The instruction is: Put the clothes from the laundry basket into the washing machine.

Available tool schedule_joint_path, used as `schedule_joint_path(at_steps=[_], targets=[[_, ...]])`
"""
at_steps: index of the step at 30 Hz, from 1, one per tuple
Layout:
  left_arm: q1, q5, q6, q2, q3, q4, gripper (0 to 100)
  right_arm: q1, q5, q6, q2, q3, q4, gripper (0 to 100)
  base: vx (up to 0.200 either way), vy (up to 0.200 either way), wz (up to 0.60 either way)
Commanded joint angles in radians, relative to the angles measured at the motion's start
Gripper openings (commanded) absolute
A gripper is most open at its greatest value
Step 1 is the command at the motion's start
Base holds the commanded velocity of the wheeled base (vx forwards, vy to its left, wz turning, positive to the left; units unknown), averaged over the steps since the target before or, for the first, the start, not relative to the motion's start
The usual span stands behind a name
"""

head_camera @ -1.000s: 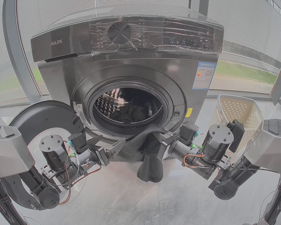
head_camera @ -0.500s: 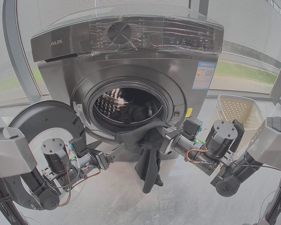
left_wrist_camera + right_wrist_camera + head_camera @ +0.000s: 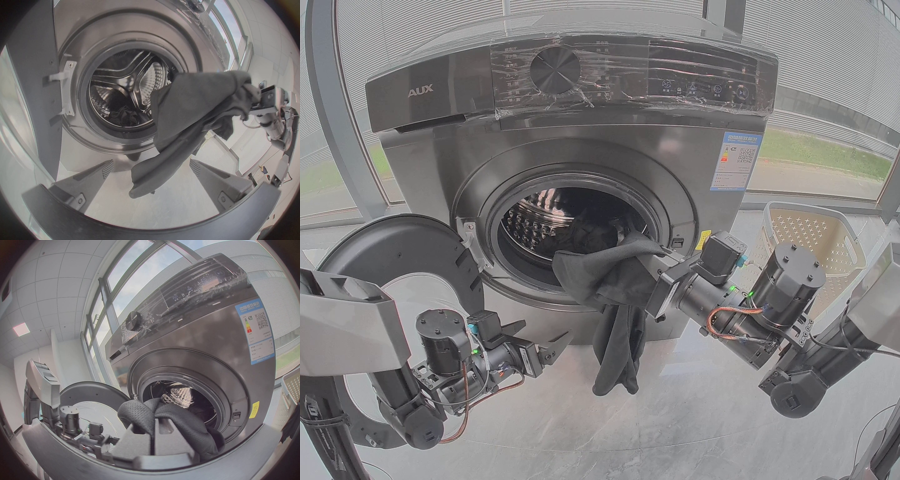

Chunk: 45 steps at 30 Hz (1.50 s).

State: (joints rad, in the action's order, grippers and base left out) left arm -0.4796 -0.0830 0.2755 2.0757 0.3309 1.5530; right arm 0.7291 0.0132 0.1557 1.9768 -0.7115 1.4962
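So, head view: my right gripper (image 3: 657, 262) is clamped on the dark garment (image 3: 606, 275) right at the opening of the washing machine (image 3: 569, 144), tail dangling below it. Left wrist view: left gripper (image 3: 151, 165) is wide open, low before the machine. Right wrist view: garment bunched in the shut jaws.

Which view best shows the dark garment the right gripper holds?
The left wrist view: the dark garment shows whole, from the right gripper down to its hanging end. The head view has it hanging before the washing machine opening. In the right wrist view, its bunched top sits in the gripper, the rest hidden.
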Motion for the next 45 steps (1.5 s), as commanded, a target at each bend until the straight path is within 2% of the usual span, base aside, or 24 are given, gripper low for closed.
schedule_joint_path(at_steps=[1,11,20,30,36,38,40,45], targets=[[0.009,0.002,0.002,0.103,0.059,0.002,100,0.023,0.002,0.001,-0.033,0.009,0.004,0,0.000,0.000,0.00],[0.026,0.000,0.007,0.196,0.228,0.002,100,0.038,0.002,-0.001,-0.042,0.020,0.006,0,0.000,0.000,0.00],[0.032,-0.018,0.005,0.247,0.316,0.004,100,0.053,0.002,0.001,-0.042,0.032,0.009,0,0.000,0.000,0.00],[0.045,-0.136,-0.004,0.245,0.332,0.007,100,0.056,0.001,0.001,-0.042,0.038,0.009,0,0.000,0.000,0.00],[0.044,-0.139,-0.007,0.247,0.323,0.007,100,0.056,0.001,0.001,-0.041,0.038,0.009,0,0.000,0.000,0.00],[0.041,-0.139,-0.024,0.253,0.332,0.007,100,0.059,0.001,0.002,-0.039,0.038,0.009,0,0.000,0.000,0.00],[0.041,-0.141,-0.029,0.270,0.344,0.007,100,0.070,0.001,0.002,-0.039,0.038,0.009,0,0.000,0.000,0.00],[0.041,-0.139,-0.029,0.297,0.390,0.007,100,0.076,0.001,0.002,-0.033,0.038,0.007,0,0.000,0.000,0.00]])
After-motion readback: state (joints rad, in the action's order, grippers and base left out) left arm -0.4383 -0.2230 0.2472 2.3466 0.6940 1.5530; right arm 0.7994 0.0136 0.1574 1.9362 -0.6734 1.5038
